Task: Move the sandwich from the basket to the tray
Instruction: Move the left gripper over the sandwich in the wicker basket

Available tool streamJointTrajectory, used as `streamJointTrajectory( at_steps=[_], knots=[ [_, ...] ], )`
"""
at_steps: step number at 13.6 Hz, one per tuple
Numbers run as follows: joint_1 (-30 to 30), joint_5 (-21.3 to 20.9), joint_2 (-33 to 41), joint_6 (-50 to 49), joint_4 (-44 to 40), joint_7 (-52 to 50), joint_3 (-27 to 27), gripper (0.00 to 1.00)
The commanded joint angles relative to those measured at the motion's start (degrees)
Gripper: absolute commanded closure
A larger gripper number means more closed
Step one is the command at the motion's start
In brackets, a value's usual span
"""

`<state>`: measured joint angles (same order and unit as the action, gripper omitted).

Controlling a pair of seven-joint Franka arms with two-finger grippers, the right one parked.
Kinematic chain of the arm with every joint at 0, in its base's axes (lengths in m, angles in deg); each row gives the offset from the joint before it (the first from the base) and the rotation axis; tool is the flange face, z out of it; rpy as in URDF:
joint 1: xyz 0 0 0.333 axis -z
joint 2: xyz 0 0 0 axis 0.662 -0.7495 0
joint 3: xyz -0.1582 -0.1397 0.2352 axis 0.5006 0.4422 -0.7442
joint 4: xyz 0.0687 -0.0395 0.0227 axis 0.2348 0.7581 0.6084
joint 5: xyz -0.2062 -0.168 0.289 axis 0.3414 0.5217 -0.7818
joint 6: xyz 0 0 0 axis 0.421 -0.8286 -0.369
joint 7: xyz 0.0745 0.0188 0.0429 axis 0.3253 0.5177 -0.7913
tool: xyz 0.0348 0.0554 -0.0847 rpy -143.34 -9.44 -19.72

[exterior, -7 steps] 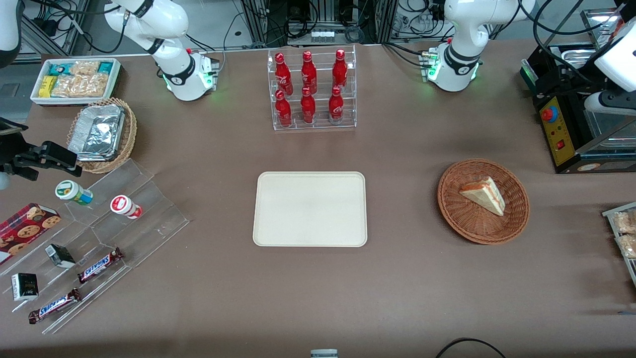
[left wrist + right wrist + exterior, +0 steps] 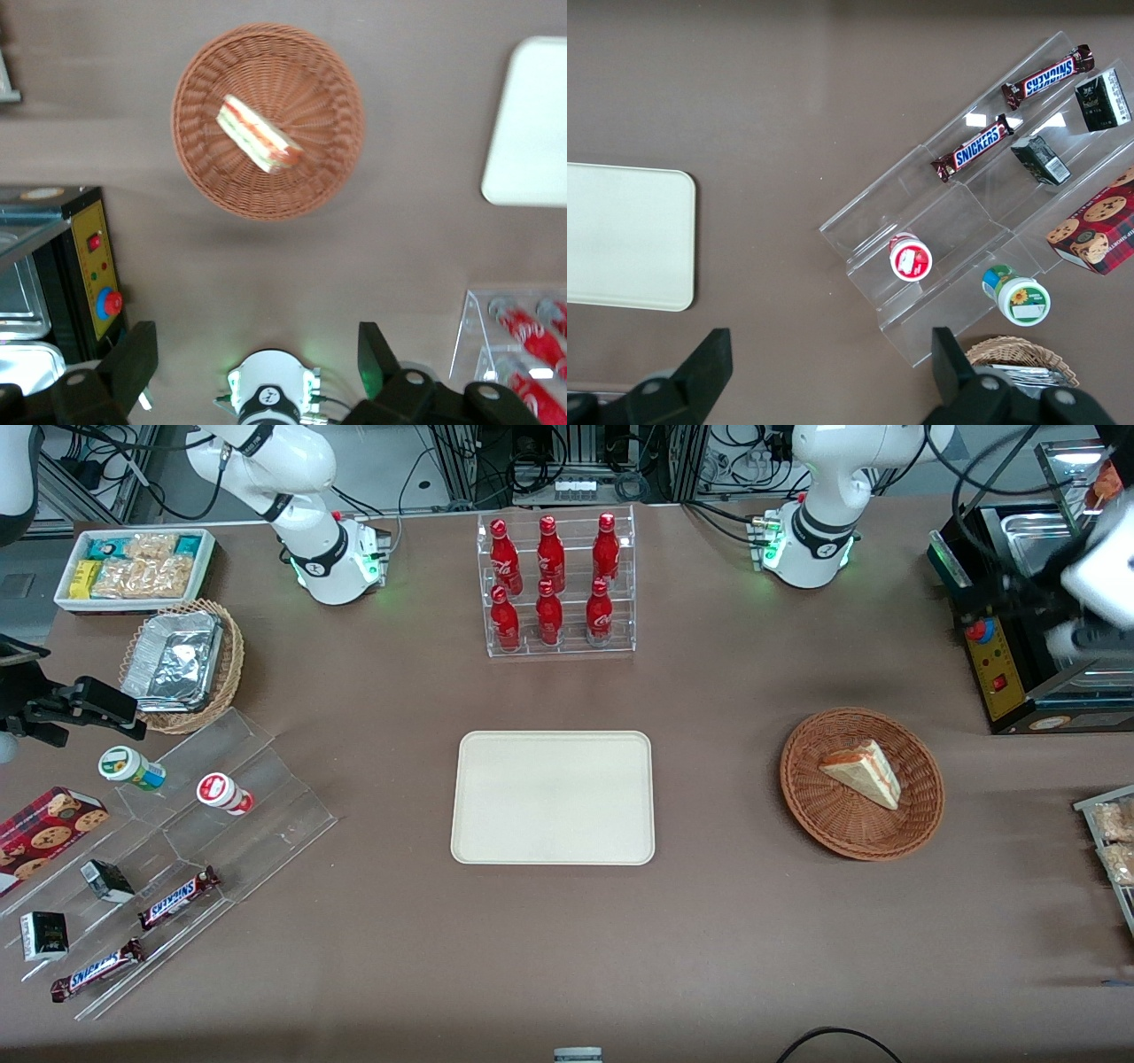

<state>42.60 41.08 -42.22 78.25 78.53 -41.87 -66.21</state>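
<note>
One brown counter (image 2: 726, 921) carries everything you need. The cream tray (image 2: 552, 797) sits bare at the centre of the front frame. The reddish basket (image 2: 859, 784) lies level with it, toward the working arm's end.

The sandwich (image 2: 861, 772) lies flat in the basket's bowl, its orange and green filling showing along one edge.

The gripper (image 2: 255, 341) hangs high over the counter near the black control box (image 2: 1001, 655), at the edge of the front frame. Its fingers (image 2: 137, 359) are spread wide with nothing in them.

Your risks, biggest thing first:
- **Control box:** a low sweep toward the basket could clip it, since it stands close by.
- **Basket:** it looks light, so a fingertip catching the weave would likely drag or tip it.
- **Sandwich:** the bread looks soft. A hard squeeze could crush it, and a pinch across the tapered corner could let it slide out over the counter.

The sandwich is well apart from the fingers, far below them and not between them. The wrist camera takes in the whole basket.
</note>
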Motion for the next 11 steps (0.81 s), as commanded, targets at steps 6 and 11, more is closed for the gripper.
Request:
streamJointTrajectory(
  at_steps=[6, 11],
  knots=[
    [-0.09, 0.26, -3.37, 27.66, 20.69, -29.08, -2.75, 0.00],
    [0.78, -0.09, -7.68, 44.52, 29.74, -45.35, -2.75, 0.00]
  ],
)
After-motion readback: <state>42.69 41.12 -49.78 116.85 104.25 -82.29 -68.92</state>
